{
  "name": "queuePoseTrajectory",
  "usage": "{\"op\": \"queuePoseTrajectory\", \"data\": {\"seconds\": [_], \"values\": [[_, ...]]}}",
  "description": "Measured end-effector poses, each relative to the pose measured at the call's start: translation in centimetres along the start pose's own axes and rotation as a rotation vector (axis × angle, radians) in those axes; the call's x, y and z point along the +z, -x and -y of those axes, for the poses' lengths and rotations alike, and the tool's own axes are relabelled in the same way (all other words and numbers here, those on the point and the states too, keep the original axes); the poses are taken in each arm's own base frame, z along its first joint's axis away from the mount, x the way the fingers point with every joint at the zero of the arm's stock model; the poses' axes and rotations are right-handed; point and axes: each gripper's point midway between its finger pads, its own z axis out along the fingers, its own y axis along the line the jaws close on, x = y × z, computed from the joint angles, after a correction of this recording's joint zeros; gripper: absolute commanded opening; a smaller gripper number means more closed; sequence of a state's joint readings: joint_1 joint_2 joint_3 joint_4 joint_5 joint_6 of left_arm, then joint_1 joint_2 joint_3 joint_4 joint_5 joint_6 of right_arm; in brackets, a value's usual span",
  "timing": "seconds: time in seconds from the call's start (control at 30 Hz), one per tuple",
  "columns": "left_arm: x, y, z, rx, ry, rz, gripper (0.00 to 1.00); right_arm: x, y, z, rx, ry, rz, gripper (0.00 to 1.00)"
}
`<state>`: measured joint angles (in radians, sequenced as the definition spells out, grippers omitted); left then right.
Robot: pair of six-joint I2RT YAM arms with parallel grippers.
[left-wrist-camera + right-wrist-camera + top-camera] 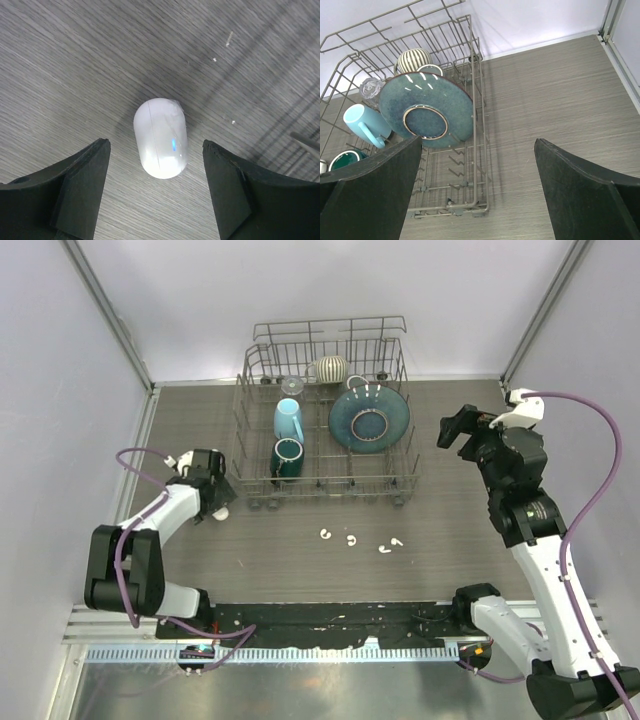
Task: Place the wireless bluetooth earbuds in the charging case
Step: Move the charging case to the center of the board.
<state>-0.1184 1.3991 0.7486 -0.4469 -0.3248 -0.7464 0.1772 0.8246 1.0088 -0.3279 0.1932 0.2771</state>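
Note:
The charging case [160,137] is a white, rounded, closed capsule with a small blue light, lying flat on the wood-grain table at the left. My left gripper [155,144] is open and straddles the near end of the case, with a gap on each side. In the top view the case [221,512] peeks out just beyond the left gripper [216,500]. Several tiny white earbuds [351,539] lie scattered on the table in front of the dish rack. My right gripper [452,430] is open and empty, raised at the right of the rack, far from the earbuds.
A wire dish rack [405,455] stands at the back centre, holding a blue plate [368,418], a light blue mug [288,418], a dark green mug [286,457], a striped cup [331,368] and a glass [291,387]. Walls enclose the table on three sides.

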Motion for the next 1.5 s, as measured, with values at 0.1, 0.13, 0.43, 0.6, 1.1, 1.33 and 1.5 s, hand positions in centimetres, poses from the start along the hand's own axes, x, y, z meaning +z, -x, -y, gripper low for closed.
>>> {"op": "queuePoseTrajectory", "data": {"seconds": [0.1, 0.13, 0.43, 0.6, 1.1, 1.33, 1.5], "values": [[0.3, -0.2, -0.2, 0.008, 0.016, -0.005, 0.76, 0.0, -0.1, 0.0, -0.009, -0.004, 0.002, 1.0], [0.5, -0.3, -0.3, 0.011, 0.023, -0.009, 0.76, 0.1, -0.2, 0.0, -0.012, -0.005, 0.001, 1.0], [1.4, -1.1, -0.6, 0.048, 0.039, -0.039, 0.4, 0.0, -0.3, 0.3, -0.015, -0.02, 0.005, 1.0], [1.1, -1.7, 0.3, 0.068, -0.036, -0.048, 0.15, -0.1, -0.2, 0.4, -0.015, -0.021, 0.006, 1.0], [-6.3, -8.1, 3.9, 0.306, -0.312, -0.062, 0.17, 0.7, -1.0, 0.6, -0.021, -0.036, -0.019, 1.0], [-9.8, -15.2, 6.9, 0.622, -0.487, -0.118, 0.18, 0.8, -1.1, 0.6, -0.022, -0.038, -0.025, 1.0], [-10.3, -19.9, 8.0, 0.9, -0.498, -0.173, 0.2, 0.8, -1.1, 0.6, -0.022, -0.038, -0.024, 1.0]]}}
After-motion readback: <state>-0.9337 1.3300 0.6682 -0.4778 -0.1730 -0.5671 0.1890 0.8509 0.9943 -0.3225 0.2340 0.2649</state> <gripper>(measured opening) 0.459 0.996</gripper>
